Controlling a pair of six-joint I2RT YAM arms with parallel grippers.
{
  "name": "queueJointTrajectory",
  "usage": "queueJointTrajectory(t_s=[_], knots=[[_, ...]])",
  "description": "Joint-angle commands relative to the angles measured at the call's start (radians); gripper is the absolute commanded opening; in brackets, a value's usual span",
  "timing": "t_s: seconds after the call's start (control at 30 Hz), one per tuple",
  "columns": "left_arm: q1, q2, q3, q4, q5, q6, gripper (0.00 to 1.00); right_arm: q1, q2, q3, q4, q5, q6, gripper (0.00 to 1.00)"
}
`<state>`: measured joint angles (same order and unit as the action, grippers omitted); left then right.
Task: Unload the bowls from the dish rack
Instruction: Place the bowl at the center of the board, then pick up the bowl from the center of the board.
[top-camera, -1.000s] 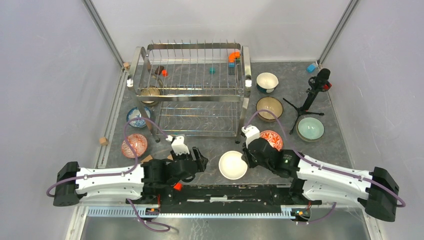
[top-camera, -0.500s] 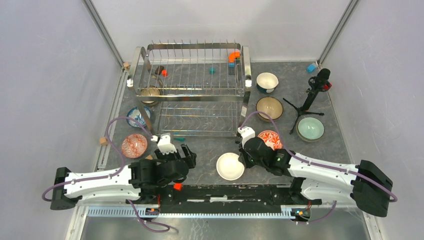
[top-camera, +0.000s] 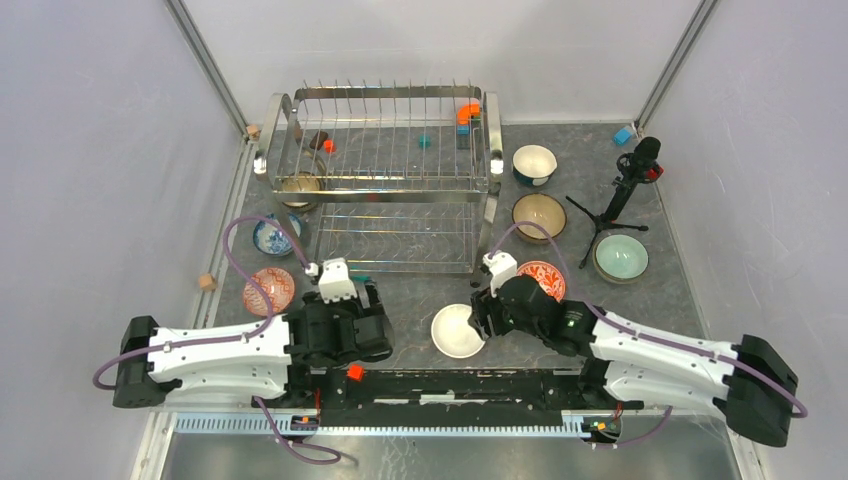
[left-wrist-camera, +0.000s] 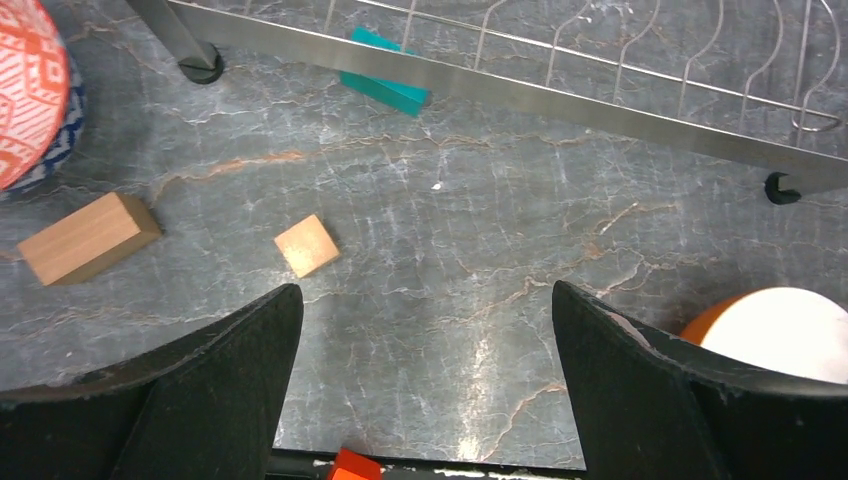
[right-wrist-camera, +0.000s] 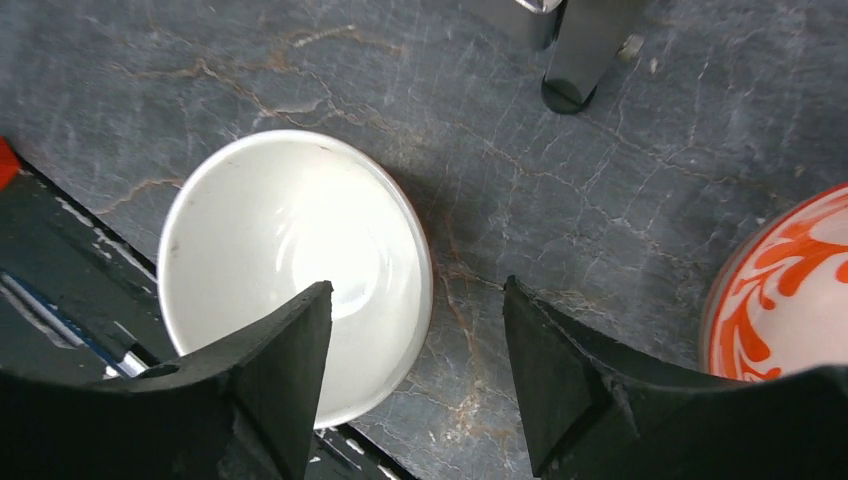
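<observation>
We had the grey marbled table (top-camera: 420, 290) laid out below us, and at the back stood the dish rack (top-camera: 385, 170), two tiers of chrome wire, upright on its thin legs.

Down front, both arms reached in from the near edge. The left gripper (left-wrist-camera: 420, 390) hung over bare tabletop near the rack's front rail, jaws flung wide with nothing between them. The right gripper (right-wrist-camera: 415, 370) had its jaws parted too. They straddled the rim of the white bowl (right-wrist-camera: 290, 260), one finger over the hollow and the other outside, not pinched on it. That bowl sat upright on the table in front of the rack, between the two grippers.

On the right we counted the red-swirled bowl (top-camera: 541, 277) just beside the right wrist. Beyond it were the pale green bowl (top-camera: 620, 256), the tan bowl (top-camera: 539, 214) and the teal-and-white bowl (top-camera: 534, 163), all on the table.

On the left lay the blue-patterned bowl (top-camera: 270, 235) and the orange-patterned bowl (top-camera: 268, 290). A brown bowl (top-camera: 299, 186) showed through the wires at the rack's left end; inside or beneath, we couldn't tell.

Smallest of all were a teal block (left-wrist-camera: 385, 85) under the front rail, a long wooden block (left-wrist-camera: 88, 238) and a wooden cube (left-wrist-camera: 307, 245).
</observation>
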<state>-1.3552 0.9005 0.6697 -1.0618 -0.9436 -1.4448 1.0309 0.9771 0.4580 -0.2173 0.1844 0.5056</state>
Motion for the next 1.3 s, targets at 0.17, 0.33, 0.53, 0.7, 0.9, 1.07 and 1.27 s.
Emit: queueJointTrajectory(t_s=[0.17, 0.33, 0.53, 0.7, 0.9, 1.07, 1.27], knots=[[0.019, -0.172, -0.014, -0.36, -0.109, -0.37, 1.0, -0.005, -0.331, -0.039, -0.016, 0.04, -0.098, 0.69], [0.122, -0.407, -0.094, -0.21, -0.085, -0.255, 0.97, -0.005, -0.381, -0.086, 0.021, 0.031, -0.102, 0.69], [0.447, -0.246, -0.057, 0.094, 0.136, 0.168, 1.0, -0.005, -0.368, -0.146, 0.08, 0.007, -0.08, 0.68], [0.631, -0.222, -0.071, 0.144, 0.222, 0.226, 1.0, -0.005, -0.391, -0.141, 0.075, -0.003, -0.073, 0.68], [0.81, -0.361, -0.08, 0.117, 0.24, 0.214, 1.0, -0.005, -0.417, -0.142, 0.065, 0.001, -0.088, 0.68], [0.952, -0.28, -0.051, 0.091, 0.296, 0.187, 1.0, -0.005, -0.394, -0.134, 0.044, 0.036, -0.093, 0.68], [0.972, -0.225, -0.073, 0.119, 0.485, 0.206, 1.0, -0.006, -0.277, -0.132, 0.016, 0.034, -0.036, 0.68]])
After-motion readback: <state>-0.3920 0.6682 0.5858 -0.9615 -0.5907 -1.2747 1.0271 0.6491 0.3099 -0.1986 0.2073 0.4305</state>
